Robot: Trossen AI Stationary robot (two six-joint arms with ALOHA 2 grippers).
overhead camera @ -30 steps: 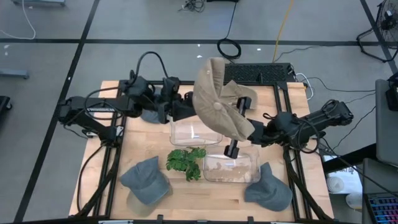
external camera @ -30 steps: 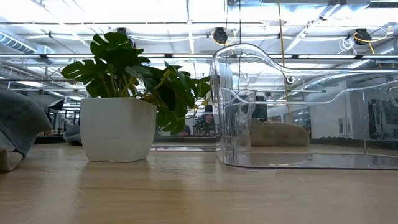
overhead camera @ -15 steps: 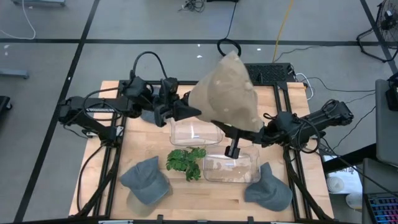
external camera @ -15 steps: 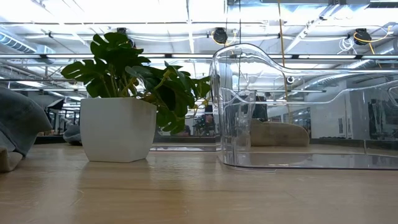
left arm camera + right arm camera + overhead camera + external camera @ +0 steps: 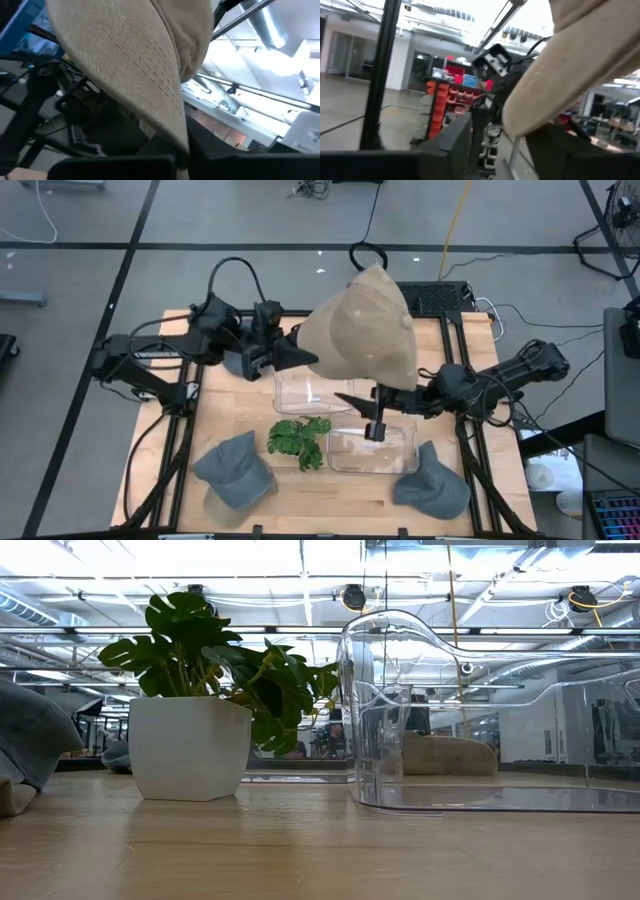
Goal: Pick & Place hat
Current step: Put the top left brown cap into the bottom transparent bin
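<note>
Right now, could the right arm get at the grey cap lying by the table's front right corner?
Probably yes. The grey cap lies uncovered just in front of the right hand, with nothing on it. But the tan hat hangs at that hand, which looks to be letting go while the left hand grips it.

A tan hat (image 5: 365, 325) is hanging raised above the middle of the wooden counter (image 5: 240, 415), the left gripper (image 5: 300, 358) pinching its left edge with jaws closed. The right gripper (image 5: 372, 408) is sitting beneath its right side, over two clear bins (image 5: 370, 448). Three grey hats are lying around a small plant (image 5: 297, 438).
</note>
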